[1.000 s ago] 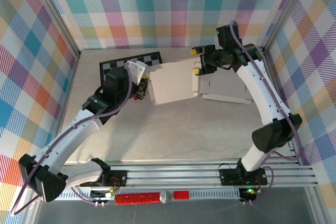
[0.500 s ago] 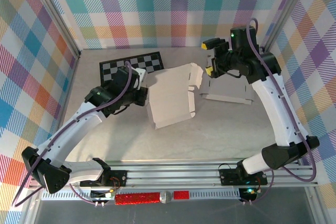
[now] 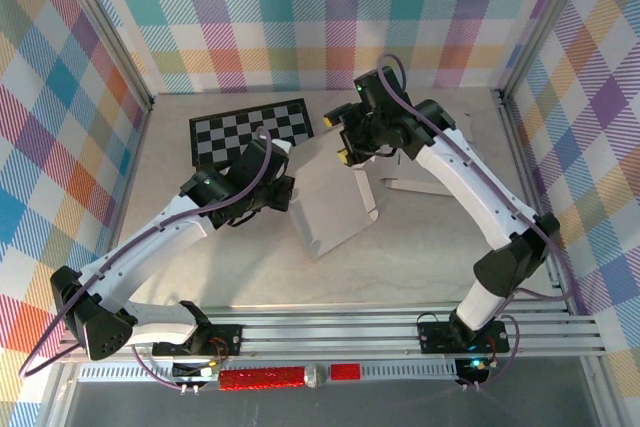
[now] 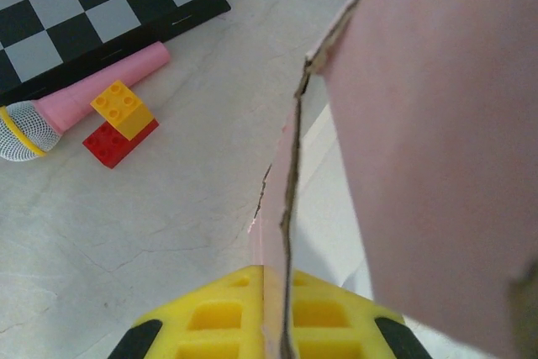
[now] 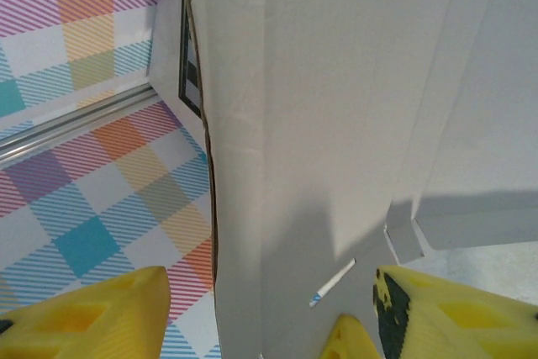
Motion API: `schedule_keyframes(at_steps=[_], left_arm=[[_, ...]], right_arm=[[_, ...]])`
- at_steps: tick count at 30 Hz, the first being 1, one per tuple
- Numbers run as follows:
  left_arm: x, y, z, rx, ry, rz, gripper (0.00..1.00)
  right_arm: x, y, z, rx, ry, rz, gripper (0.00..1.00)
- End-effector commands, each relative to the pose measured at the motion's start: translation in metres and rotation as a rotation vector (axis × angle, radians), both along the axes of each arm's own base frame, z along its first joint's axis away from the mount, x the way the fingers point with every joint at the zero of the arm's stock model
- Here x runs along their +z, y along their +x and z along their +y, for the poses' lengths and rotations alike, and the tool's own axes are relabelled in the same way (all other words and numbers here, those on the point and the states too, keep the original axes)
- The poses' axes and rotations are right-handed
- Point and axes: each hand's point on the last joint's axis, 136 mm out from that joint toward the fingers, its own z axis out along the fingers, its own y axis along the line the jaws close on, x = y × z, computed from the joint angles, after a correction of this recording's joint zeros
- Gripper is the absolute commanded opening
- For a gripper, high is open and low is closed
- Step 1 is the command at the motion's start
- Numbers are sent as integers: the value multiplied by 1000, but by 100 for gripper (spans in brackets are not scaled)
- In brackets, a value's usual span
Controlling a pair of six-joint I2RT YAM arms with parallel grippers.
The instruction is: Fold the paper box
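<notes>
The paper box (image 3: 335, 197) is a flat pale cardboard sheet, tilted up off the table in the middle. My left gripper (image 3: 287, 193) is shut on its left edge. In the left wrist view the thin cardboard edge (image 4: 290, 208) runs down between the yellow fingers (image 4: 210, 317), which are pressed together at my left gripper (image 4: 277, 300). My right gripper (image 3: 346, 139) hangs open over the sheet's far edge. In the right wrist view a grey panel of the box (image 5: 319, 124) fills the space between the spread yellow fingertips (image 5: 92, 317) of my right gripper (image 5: 269, 325).
A black-and-white chessboard (image 3: 250, 127) lies at the back left. A pink toy microphone (image 4: 92, 94) and stacked yellow and red bricks (image 4: 122, 124) lie by it. A second flat cardboard piece (image 3: 432, 185) lies at the right. Plaid walls enclose the table.
My right arm has swung left from the back right corner to above the box. My left gripper has moved towards the front with the box, and the sheet has turned and slid towards the front.
</notes>
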Motion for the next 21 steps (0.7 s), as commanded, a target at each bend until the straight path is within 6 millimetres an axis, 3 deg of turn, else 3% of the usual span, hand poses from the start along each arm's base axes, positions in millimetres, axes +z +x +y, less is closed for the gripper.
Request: schedule_keyframes(at_steps=[1, 5, 14, 21], left_arm=[[19, 7, -2, 28, -27, -52, 0], [19, 7, -3, 20, -21, -56, 0], [20, 7, -5, 8, -22, -56, 0], [21, 7, -5, 3, -23, -59, 0]], right_arm=[[12, 9, 8, -5, 28, -34, 61], [11, 18, 16, 14, 25, -43, 56], [4, 21, 21, 24, 19, -32, 31], [0, 21, 22, 28, 15, -21, 23]])
